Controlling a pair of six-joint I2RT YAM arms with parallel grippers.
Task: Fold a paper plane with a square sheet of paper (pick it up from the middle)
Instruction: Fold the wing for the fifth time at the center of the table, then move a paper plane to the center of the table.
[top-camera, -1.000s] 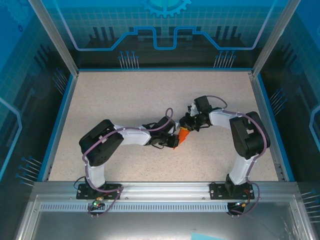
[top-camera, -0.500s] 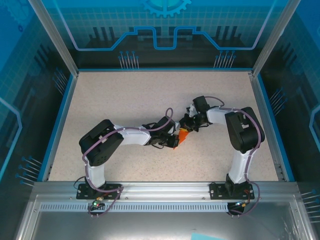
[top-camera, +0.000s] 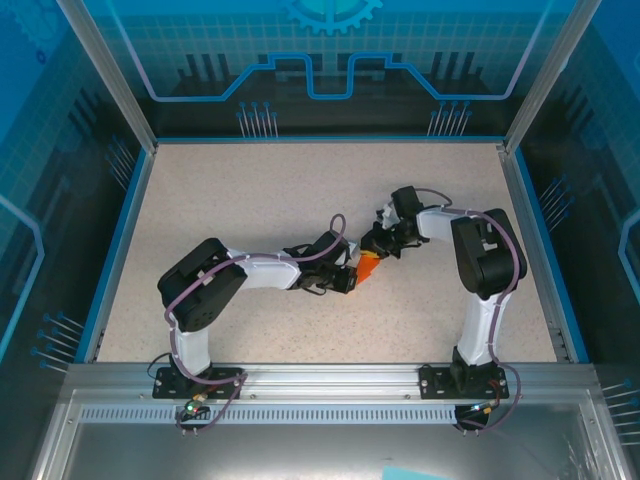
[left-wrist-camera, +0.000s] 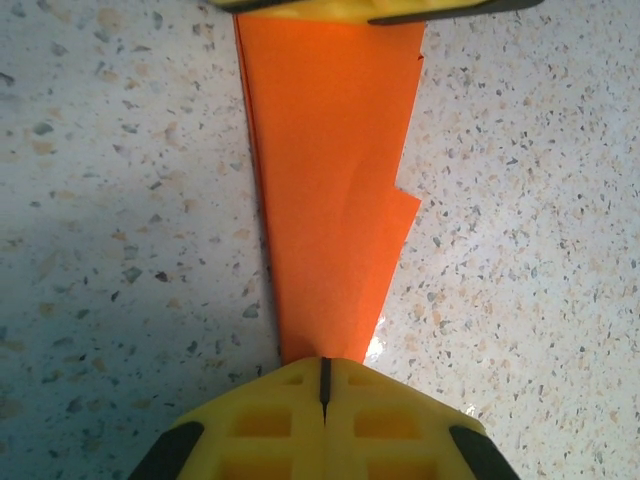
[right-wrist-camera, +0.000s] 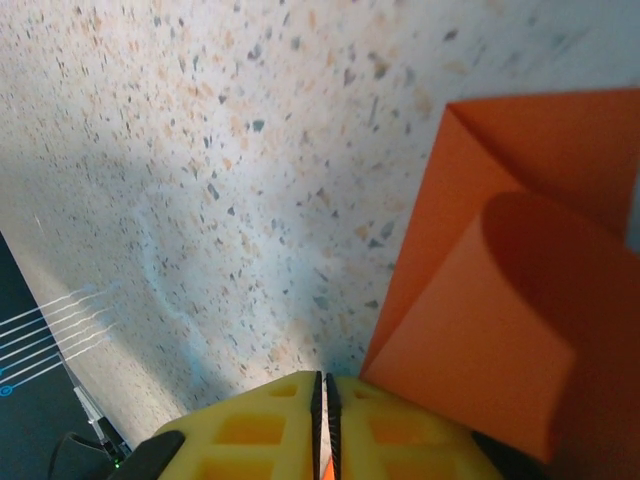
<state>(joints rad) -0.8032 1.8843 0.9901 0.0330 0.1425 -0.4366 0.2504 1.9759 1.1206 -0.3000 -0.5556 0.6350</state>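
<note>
My left claw (left-wrist-camera: 325, 385) is squeezing shut on the pointy end of the paper plane (left-wrist-camera: 330, 180), which is stretching out flat in front of it. My right claw (right-wrist-camera: 322, 400) is slightly open beside the wide end, probably so I can press the folds.

No legible text, labels, brand names or numbers in any view. The only sign: a pale blue gear emblem (top-camera: 333, 12) printed at the top centre of the back panel (top-camera: 330, 60), with circuit-style line graphics, no lettering.
</note>
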